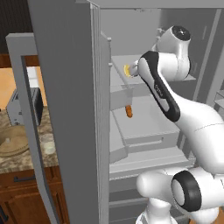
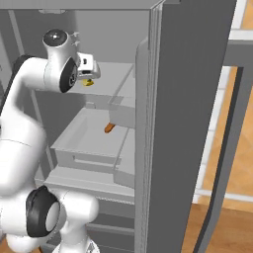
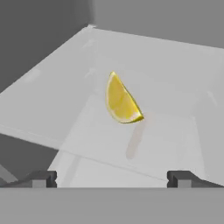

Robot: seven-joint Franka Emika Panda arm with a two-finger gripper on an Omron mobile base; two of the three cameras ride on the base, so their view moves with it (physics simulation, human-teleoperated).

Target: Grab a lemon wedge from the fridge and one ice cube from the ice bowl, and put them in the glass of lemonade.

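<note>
Fridge (image 1: 65,109) doors open, arm reaching inside. Lemon wedge (image 3: 121,100) lies on pale upper shelf (image 3: 57,105), just beyond gripper (image 3: 111,177), centred between fingertips (image 3: 41,178), not touching. Jaws spread wide, holding nothing. Orange-brown item (image 1: 128,111) on lower shelf, well below wedge.

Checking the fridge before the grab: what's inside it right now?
In the fridge, a lemon wedge lies on an upper shelf ahead of the open gripper. An orange-brown item sits on the shelf below. The open door hides the left side.
</note>
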